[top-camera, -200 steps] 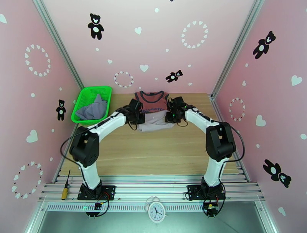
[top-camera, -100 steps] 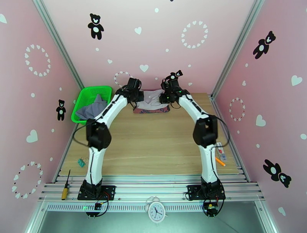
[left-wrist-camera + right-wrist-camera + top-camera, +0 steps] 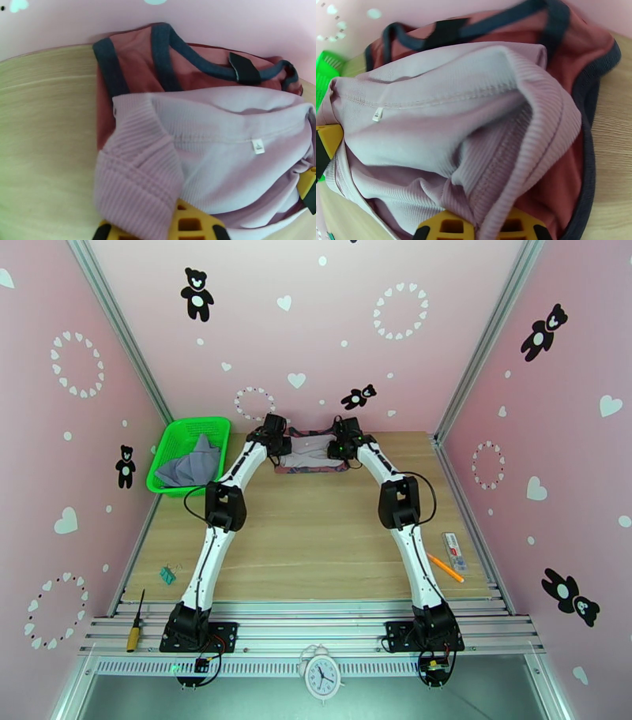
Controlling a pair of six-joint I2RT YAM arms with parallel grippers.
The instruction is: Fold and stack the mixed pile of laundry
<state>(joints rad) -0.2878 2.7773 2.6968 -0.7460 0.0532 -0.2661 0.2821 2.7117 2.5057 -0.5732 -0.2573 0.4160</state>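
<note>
The brick-red tank top (image 3: 310, 467) with dark trim lies at the table's far edge, against the back wall. The pale mauve-beige piece (image 3: 312, 447) is folded over on top of it. My left gripper (image 3: 276, 442) is shut on the mauve piece's ribbed hem (image 3: 134, 177), which drapes over its yellow fingers (image 3: 193, 225). My right gripper (image 3: 341, 445) pinches the opposite ribbed corner (image 3: 537, 130) between its yellow fingers (image 3: 446, 229). Red fabric (image 3: 134, 63) and dark straps (image 3: 482, 23) show beneath. The grey-lavender shirt (image 3: 189, 465) lies in the green basket (image 3: 178, 432).
The back wall stands right behind both grippers. A screwdriver (image 3: 136, 623) lies on the near rail and a small green clip (image 3: 167, 575) at the table's left. An orange pen (image 3: 445, 567) and a small packet (image 3: 453, 546) lie at the right. A clock (image 3: 322, 674) sits in front.
Both arms have stretched toward the back wall, carrying the near edge of the garments up and over. The bundle now lies folded, with the mauve piece on top.
</note>
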